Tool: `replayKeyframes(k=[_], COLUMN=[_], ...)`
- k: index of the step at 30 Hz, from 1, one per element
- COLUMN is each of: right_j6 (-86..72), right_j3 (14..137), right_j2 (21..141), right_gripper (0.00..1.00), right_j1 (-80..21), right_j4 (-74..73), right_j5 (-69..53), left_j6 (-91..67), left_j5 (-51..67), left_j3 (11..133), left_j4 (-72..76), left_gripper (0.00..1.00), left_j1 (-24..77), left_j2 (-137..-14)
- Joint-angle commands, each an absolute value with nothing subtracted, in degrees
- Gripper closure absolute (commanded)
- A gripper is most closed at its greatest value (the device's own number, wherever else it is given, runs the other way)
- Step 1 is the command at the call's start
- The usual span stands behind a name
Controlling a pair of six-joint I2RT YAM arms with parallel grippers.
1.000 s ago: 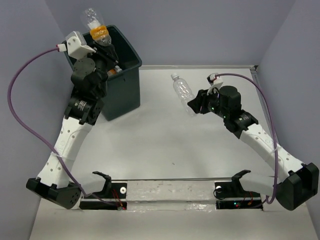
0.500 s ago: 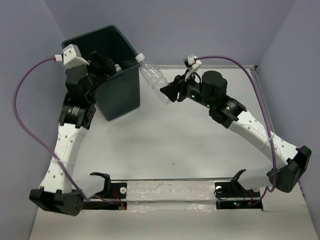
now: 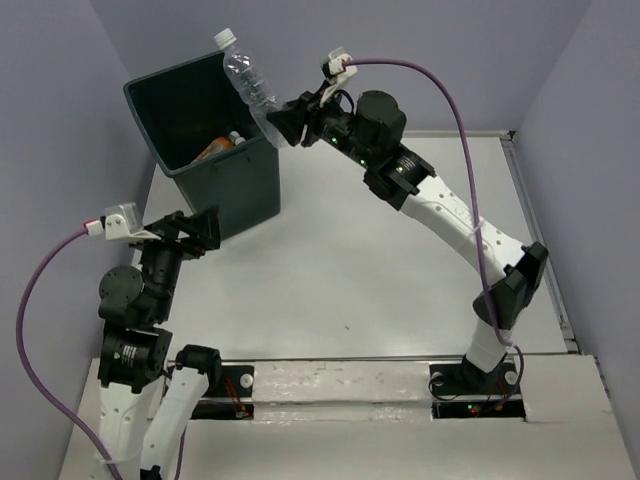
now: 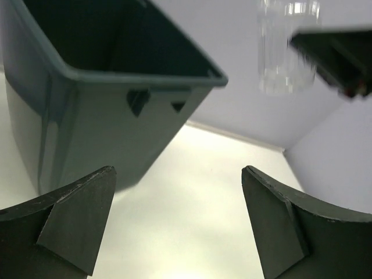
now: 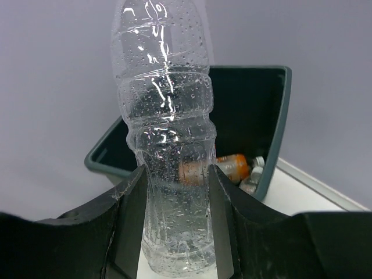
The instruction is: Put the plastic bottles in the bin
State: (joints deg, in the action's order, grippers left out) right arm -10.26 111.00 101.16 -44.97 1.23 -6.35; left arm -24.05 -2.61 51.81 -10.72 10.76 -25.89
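Left arm has pulled back from the bin and folded down toward its own base. The orange-labelled bottle it carried is out of its jaws, and one like it lies inside the bin. Right arm has swung over from mid-table to the bin's right rim, bringing the clear bottle with it.

Now:
- right gripper is clamped tight on the bottom end of the clear bottle. The white cap is up and leaning away from the arm.
- left gripper is spread fully wide with nothing in it, held high near the bin's near wall.
- clear bottle is raised. From overhead it lines up along the right rim edge rather than over the middle of the mouth. In the right wrist view the mouth sits behind the bottle. Can't tell the true overlap.

Risks, my read:
- Letting go here could clip the bottom end on the rim and tip the bottle out onto the table. The held end is the one nearest the rim.
- The bottle looks light, so it may bounce off the ones already in the bin.
- The right fingers are near the rim, and a low push inward could shove the bin.
- Any forward move by the left gripper could nudge the bin out from under the drop.

I'd want more reach over the mouth before releasing.
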Motion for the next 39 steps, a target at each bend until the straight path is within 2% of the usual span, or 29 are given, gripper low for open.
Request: replayKeyframes(k=[1, 5, 7, 10, 11, 12, 13, 14, 15, 17, 18, 20, 23, 25, 27, 28, 30, 31, 34, 35, 36, 38, 39], right_j6=[-8.4, -5.4, -3.1, -0.7, -0.6, -0.6, -0.6, -0.6, -0.4, 1.4, 1.7, 2.9, 3.3, 2.1, 1.4, 0.7, 0.2, 0.2, -4.6, -5.3, -4.9, -7.7, -9.2], right_j3=[120.0, 133.4, 142.1, 148.7, 150.6, 150.6, 149.9, 148.0, 147.2, 146.7, 146.4, 145.3, 138.6, 130.0, 121.2, 109.9, 97.4, 85.7, 69.7, 59.9, 55.7, 46.5, 44.1], right_j2=[107.8, 118.2, 122.8, 131.2, 133.4, 133.9, 133.9, 133.8, 133.2, 132.7, 132.3, 129.6, 122.5, 117.5, 107.8, 104.0, 92.1, 88.1, 73.1, 68.9, 60.8, 52.2, 43.7], right_gripper=[0.84, 0.84, 0.83, 0.81, 0.75, 0.56, 0.46, 0.26, 0.19, 0.12, 0.12, 0.05, 0.04, 0.04, 0.04, 0.04, 0.04, 0.04, 0.00, 0.00, 0.00, 0.00, 0.00], right_j1=[-46.2, -46.2, -46.8, -46.8, -46.8, -46.8, -46.8, -46.8, -46.8, -47.3, -47.3, -47.8, -47.8, -48.3, -48.3, -48.3, -48.3, -48.3, -48.3, -48.3, -48.3, -48.3, -48.3], right_j4=[8.6, 9.8, 9.7, 9.9, 10.0, 10.2, 10.6, 11.6, 11.9, 11.7, 11.7, 11.4, 11.9, 12.7, 14.5, 17.5, 22.9, 24.3, 26.8, 27.0, 26.1, 22.1, 18.1], right_j5=[-6.1, -8.4, -7.6, -5.7, -4.9, -4.8, -4.6, -4.7, -4.8, -5.4, -5.5, -6.0, -6.2, -6.0, -5.4, -4.9, -2.0, 0.6, 9.9, 16.1, 19.8, 31.2, 32.2], left_j6=[-23.4, -24.1, -23.9, -24.2, -24.2, -24.0, -23.8, -23.9, -23.9, -23.8, -23.8, -23.6, -23.0, -22.9, -23.5, -23.8, -25.0, -26.2, -27.9, -29.0, -29.5, -30.4, -30.7], left_j5=[3.4, 3.5, 8.3, 10.1, 9.3, 9.1, 8.9, 8.8, 9.0, 9.3, 9.5, 9.9, 10.5, 10.7, 11.3, 12.5, 14.4, 16.6, 22.0, 23.0, 23.7, 25.1, 25.6], left_j3=[46.0, 42.6, 40.8, 37.9, 38.0, 38.3, 38.2, 38.2, 38.1, 38.2, 38.4, 38.8, 39.8, 41.6, 43.0, 44.0, 44.7, 44.6, 44.0, 43.8, 43.7, 43.7, 44.0], left_j4=[-15.3, -17.7, -15.0, -13.4, -13.7, -13.8, -13.7, -13.6, -13.4, -13.4, -13.4, -13.4, -13.1, -12.3, -11.3, -10.6, -7.3, -4.6, 2.0, 3.3, 4.7, 7.7, 9.0], left_gripper=[0.01, 0.01, 0.01, 0.01, 0.01, 0.01, 0.01, 0.01, 0.01, 0.01, 0.01, 0.01, 0.01, 0.01, 0.01, 0.01, 0.01, 0.01, 0.01, 0.01, 0.01, 0.01, 0.01], left_j1=[10.9, 11.4, 11.8, 12.1, 12.2, 12.3, 12.4, 12.4, 12.3, 12.4, 12.5, 12.5, 12.4, 12.5, 12.4, 12.5, 12.5, 12.5, 12.5, 12.5, 12.5, 12.5, 12.5], left_j2=[-19.9, -18.2, -17.3, -16.2, -16.1, -16.0, -15.9, -16.0, -16.2, -16.4, -16.6, -16.9, -17.4, -18.0, -19.3, -19.7, -20.3, -20.5, -21.2, -21.4, -21.4, -21.8, -22.0])
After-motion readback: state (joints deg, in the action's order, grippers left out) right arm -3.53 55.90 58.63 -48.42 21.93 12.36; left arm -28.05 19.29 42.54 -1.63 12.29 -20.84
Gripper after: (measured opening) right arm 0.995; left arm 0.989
